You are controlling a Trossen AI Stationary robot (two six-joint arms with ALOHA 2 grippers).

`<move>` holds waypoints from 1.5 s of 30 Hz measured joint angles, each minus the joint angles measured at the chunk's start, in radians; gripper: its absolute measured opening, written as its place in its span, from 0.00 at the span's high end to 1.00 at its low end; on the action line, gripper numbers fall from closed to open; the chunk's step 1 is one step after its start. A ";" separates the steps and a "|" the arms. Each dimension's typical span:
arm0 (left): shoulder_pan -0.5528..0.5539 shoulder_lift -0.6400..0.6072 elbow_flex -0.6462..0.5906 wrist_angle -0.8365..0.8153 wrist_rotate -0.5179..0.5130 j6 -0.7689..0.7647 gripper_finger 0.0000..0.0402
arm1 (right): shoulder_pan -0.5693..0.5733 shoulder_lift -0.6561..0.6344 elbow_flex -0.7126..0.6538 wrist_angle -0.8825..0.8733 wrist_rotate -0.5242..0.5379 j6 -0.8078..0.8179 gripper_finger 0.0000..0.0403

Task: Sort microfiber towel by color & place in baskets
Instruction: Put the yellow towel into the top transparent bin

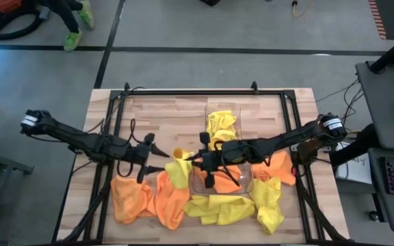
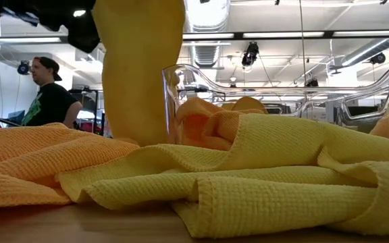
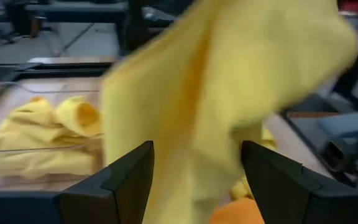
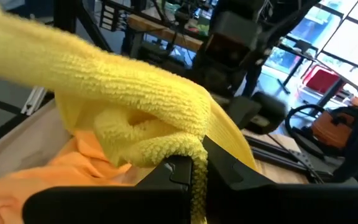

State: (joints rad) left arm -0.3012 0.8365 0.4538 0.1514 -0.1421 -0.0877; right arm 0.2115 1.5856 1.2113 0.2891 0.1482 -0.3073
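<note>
My right gripper [image 1: 195, 161] [image 4: 194, 165] is shut on a yellow towel [image 1: 178, 169] [image 2: 140, 74], lifted near the table's middle. My left gripper [image 1: 157, 154] [image 3: 196, 149] is open just left of it. In the left wrist view the towel [image 3: 229, 81] hangs between its fingers; I cannot tell whether they touch it. The far basket [image 1: 211, 109] [image 3: 17, 149] holds yellow towels. The near basket [image 1: 249, 184] [image 2: 171, 81] lies under my right arm and holds orange cloth [image 2: 208, 121]. More orange towels [image 1: 146, 198] and yellow towels [image 1: 221, 208] lie on the table's near part. My right gripper pinches a bunched fold of the yellow towel [image 4: 166, 146] between its two fingers, coming level from the table's right side. The cloth spills over the fingertips and hangs down below them [image 2: 140, 115]. Its lower end is hidden behind the pile of towels.
Orange and yellow towels [image 1: 272, 201] lie at the table's near right corner, beside the near basket. A black frame [image 1: 183, 92] runs around the tabletop. A person [image 2: 49, 94] stands in the room beyond the table. Bare wood shows at the far left [image 1: 156, 113].
</note>
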 joint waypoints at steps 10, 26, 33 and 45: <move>0.000 0.044 -0.064 0.217 0.020 -0.049 0.44 | -0.001 0.000 0.013 0.001 0.009 0.010 0.98; 0.000 0.238 -0.041 0.410 -0.103 -0.004 0.69 | -0.002 0.000 0.026 0.091 0.013 0.065 0.98; 0.000 0.241 -0.042 0.423 -0.110 -0.007 0.98 | -0.002 0.000 0.034 0.091 0.062 0.077 0.98; 0.000 0.108 -0.042 0.270 -0.110 -0.026 0.87 | -0.002 -0.002 0.070 -0.005 0.067 0.102 0.98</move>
State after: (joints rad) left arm -0.3012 0.9443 0.4118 0.4212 -0.2522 -0.1140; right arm 0.2092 1.5841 1.2815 0.2838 0.2153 -0.2051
